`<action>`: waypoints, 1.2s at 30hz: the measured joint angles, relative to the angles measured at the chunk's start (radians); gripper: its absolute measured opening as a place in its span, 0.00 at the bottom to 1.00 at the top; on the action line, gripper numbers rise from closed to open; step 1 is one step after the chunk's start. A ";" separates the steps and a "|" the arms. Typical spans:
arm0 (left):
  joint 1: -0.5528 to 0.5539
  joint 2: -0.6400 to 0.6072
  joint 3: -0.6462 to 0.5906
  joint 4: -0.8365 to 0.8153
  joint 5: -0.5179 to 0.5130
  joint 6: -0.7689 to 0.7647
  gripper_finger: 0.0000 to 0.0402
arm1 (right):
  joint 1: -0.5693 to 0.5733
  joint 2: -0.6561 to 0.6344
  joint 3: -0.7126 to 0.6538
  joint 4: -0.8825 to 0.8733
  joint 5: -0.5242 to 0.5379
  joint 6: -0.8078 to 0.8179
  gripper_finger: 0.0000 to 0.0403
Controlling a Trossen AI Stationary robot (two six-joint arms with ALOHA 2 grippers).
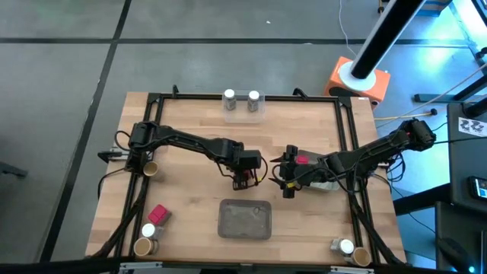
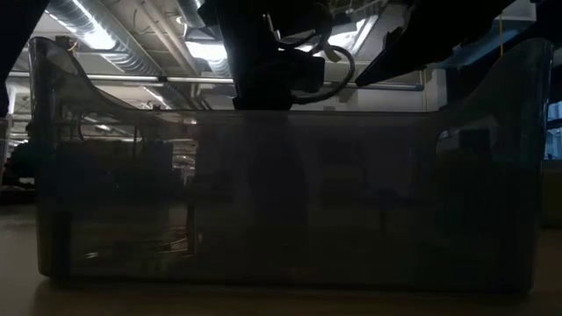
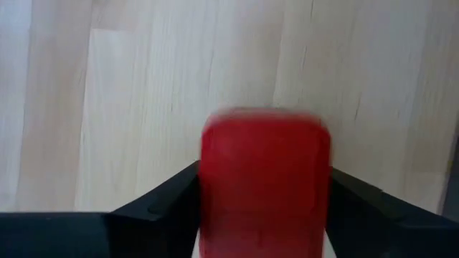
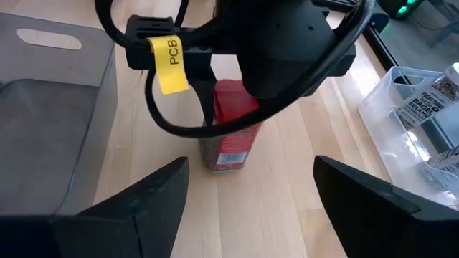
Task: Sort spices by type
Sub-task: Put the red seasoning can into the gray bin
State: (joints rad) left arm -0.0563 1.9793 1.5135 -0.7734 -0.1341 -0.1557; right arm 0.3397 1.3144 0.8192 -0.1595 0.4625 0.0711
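Far left, near the table [image 1: 190, 228] edge: note a second red pack [image 1: 157, 215] by a white-capped jar [image 1: 148, 230], probably the group to join. At centre, keep the left hand [image 1: 243, 181] square over the red pack [image 4: 231, 115], upright on bare wood; cannot tell whether clenched or released. Lift straight, never sideways, to avoid tipping. Mind the grey tray [image 1: 245, 219] nearby. Rightward, hold the right hand [image 4: 251, 163], spread wide and empty, clear. Beyond, skirt the clear tray [image 4: 412, 125]. Use the open wood behind.

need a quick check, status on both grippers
Left gripper over red-capped spice jar, grip unclear. Right gripper open, empty, facing it. Nothing in the way.
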 joint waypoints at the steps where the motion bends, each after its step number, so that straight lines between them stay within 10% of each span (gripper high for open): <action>1: 0.000 0.000 0.000 -0.001 0.000 -0.004 0.60 | 0.000 0.000 0.000 0.000 0.000 0.000 0.74; 10: -0.004 -0.019 0.011 -0.053 0.000 -0.011 0.79 | 0.000 0.000 0.000 0.000 0.000 0.001 0.74; 23: -0.091 -0.254 -0.107 -0.131 -0.035 0.044 0.79 | 0.000 0.000 0.000 0.048 -0.016 -0.007 0.74; 36: -0.101 -0.593 -0.743 0.774 -0.049 0.164 0.79 | -0.089 0.143 0.000 0.235 -0.137 -0.018 0.74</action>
State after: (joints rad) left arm -0.1574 1.3867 0.7706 0.0002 -0.1833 0.0084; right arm 0.2511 1.4572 0.8188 0.0760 0.3254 0.0528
